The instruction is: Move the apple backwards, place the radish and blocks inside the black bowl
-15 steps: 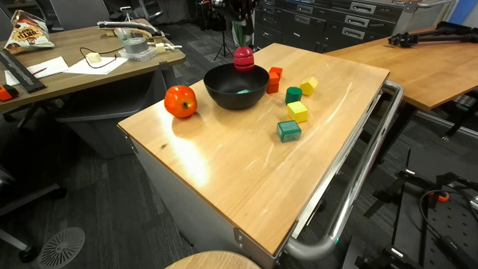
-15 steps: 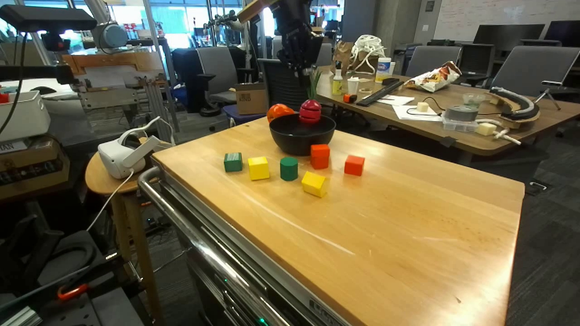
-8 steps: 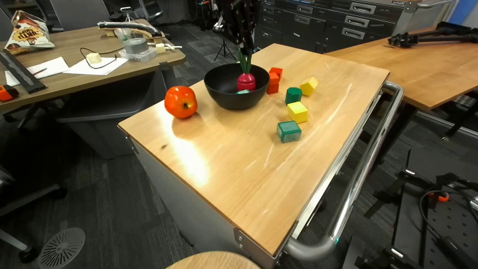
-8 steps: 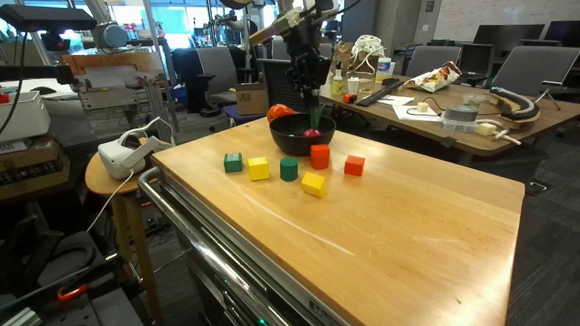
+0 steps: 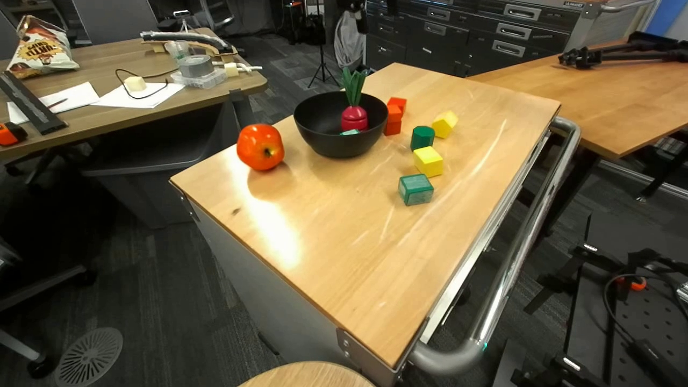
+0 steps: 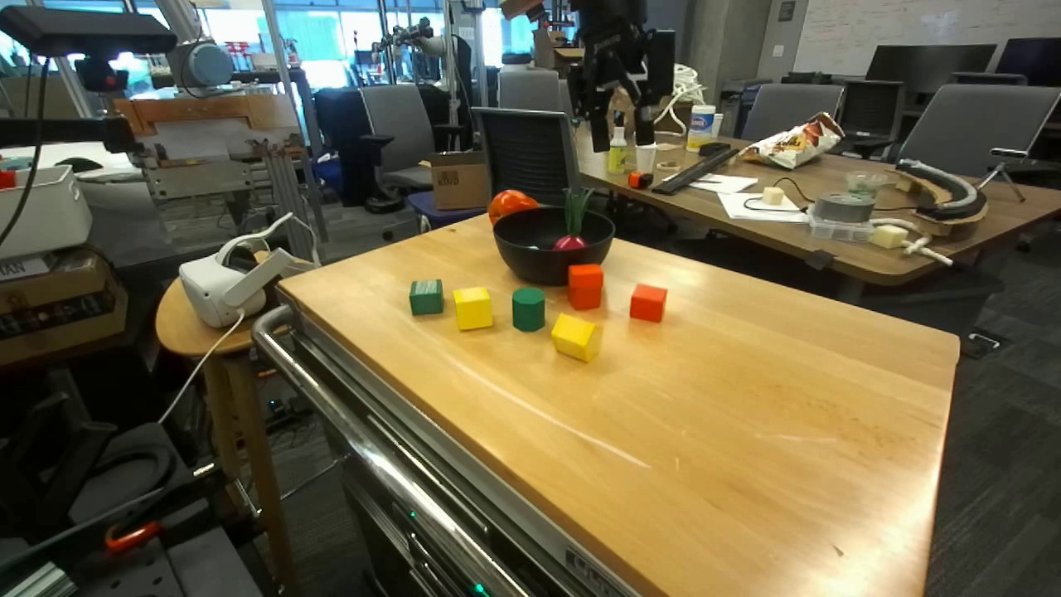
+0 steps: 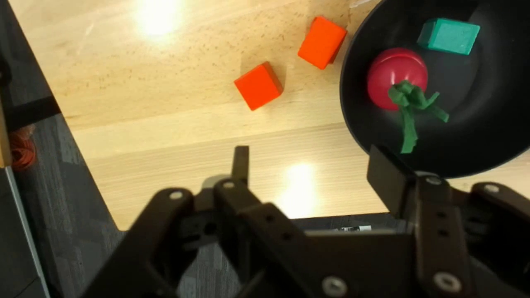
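One radish (image 7: 394, 78) (in the bowl (image 5: 339, 144)) has left the tool (image 6: 622, 141).

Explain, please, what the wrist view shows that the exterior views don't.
Only the wrist view: the whole top of the small teal block and an orange coil.
Only the exterior views: the round orange-red apple, a yellow cube, another yellow block, a green cuboid, a green cylindrical block.
Both: the leafy red radish inside the round black bowl, a lone orange cube, two stacked orange cubes.

Headset (image 6: 217, 290), whiteboard (image 6: 920, 23) and drawers (image 5: 449, 33) suggest a lab.
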